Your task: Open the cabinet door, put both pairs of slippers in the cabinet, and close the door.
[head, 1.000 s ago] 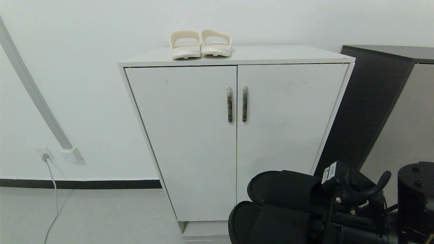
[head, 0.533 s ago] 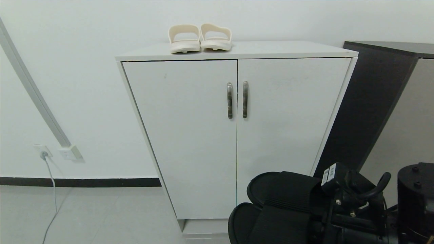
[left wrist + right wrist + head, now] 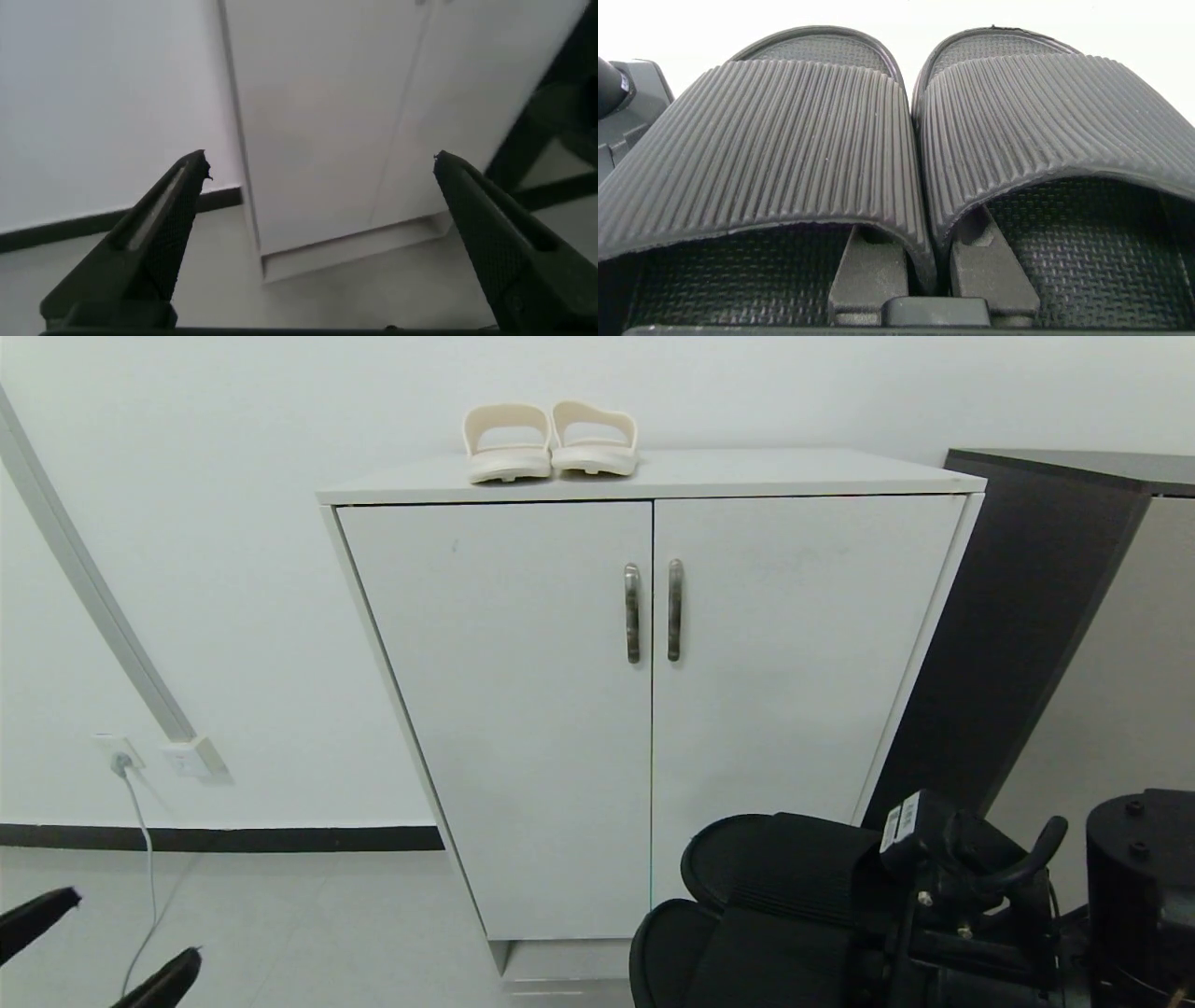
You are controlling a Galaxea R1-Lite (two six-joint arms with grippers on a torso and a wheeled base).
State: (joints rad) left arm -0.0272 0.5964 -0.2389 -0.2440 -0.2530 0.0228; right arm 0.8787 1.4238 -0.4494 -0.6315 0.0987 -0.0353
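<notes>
Here the right claw pinches the inner edges of the black slippers, likely light, bendy rubber, low before the shut cabinet, while the left claw gapes wide, free for the door handle.

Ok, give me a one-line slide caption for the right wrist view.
Right hand shut on the adjoining edges of the black slippers, held side by side.

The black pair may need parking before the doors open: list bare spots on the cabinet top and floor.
Cabinet top: bare from the cream slippers to its right edge, plus a shorter strip left of them. Floor left of the cabinet: bare between cable and cabinet foot. Crowded: before the right door, by the black slippers.
</notes>
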